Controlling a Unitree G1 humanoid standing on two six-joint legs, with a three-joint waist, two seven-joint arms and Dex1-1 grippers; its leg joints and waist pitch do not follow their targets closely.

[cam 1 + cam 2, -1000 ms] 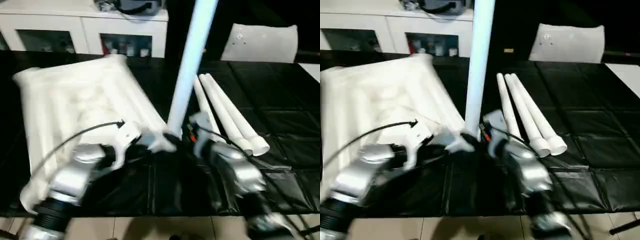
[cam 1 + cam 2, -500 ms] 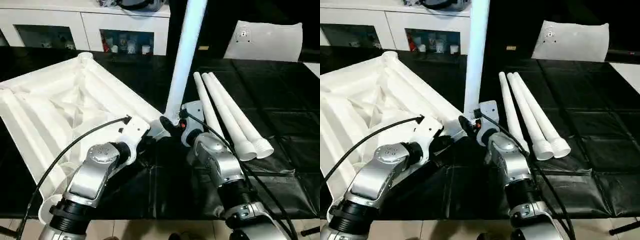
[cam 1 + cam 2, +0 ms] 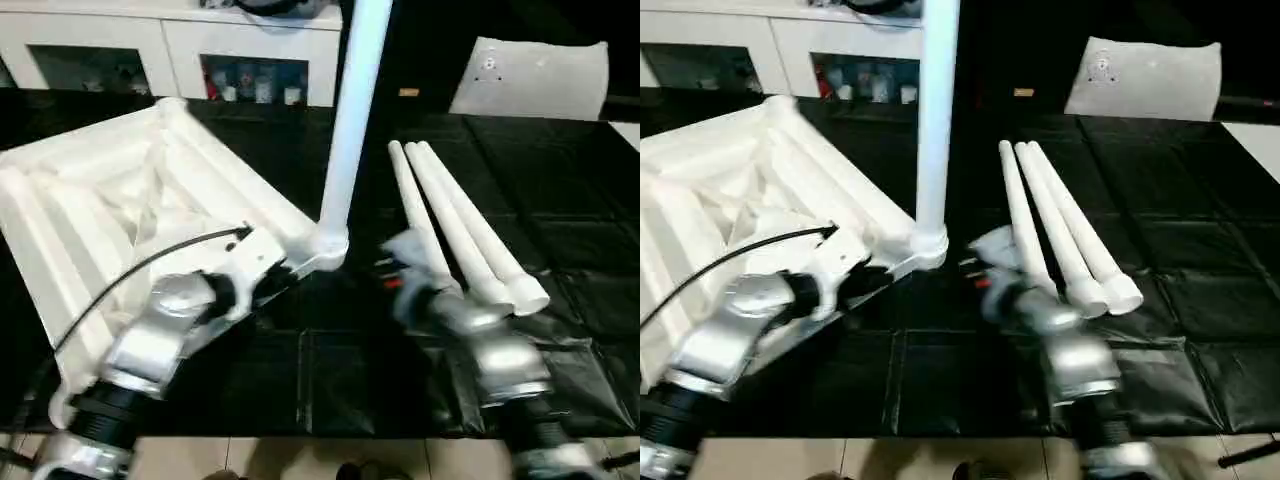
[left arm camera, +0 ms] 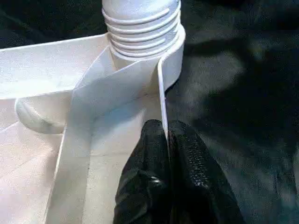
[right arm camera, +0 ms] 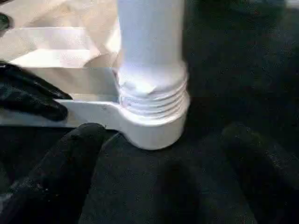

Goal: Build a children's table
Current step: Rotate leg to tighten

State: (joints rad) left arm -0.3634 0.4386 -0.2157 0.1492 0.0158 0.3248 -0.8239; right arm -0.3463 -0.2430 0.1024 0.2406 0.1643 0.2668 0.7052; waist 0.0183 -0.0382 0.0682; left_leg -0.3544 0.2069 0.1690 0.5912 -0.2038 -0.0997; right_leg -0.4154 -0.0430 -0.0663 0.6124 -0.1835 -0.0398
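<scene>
The tabletop (image 3: 150, 200) lies upside down on the left part of a black mat (image 3: 560, 230), with its ribs facing up. One leg (image 3: 345, 130) stands upright in the corner socket (image 3: 331, 247) nearest the middle of the mat, and its threaded end (image 4: 140, 23) sits in the socket ring. Three more legs (image 3: 460, 225) lie side by side on the mat to the right, the right two touching each other, with their wide ends toward the robot. They lie just behind the right forearm and narrow the room on that side.

The left gripper (image 4: 167, 140) is closed on the thin side wall of the tabletop, just beside the socket; one black finger is on each side of the wall. The right gripper (image 5: 168, 154) is open, with its fingers (image 5: 65, 158) spread wide apart on either side of the socket and not touching it. In the right wrist view the left gripper's black fingertip (image 5: 32, 100) is seen on the tabletop wall beside the socket.

The mat is made of square panels and covers the whole work surface. At its far right a white pillow-like block (image 3: 530, 78) stands. Behind the mat is a low white cabinet (image 3: 170, 45) with small things on its shelves. A strip of light tiled floor (image 3: 300, 458) runs along the near edge of the mat. The middle of the mat, between the standing leg and the near edge, is bare.
</scene>
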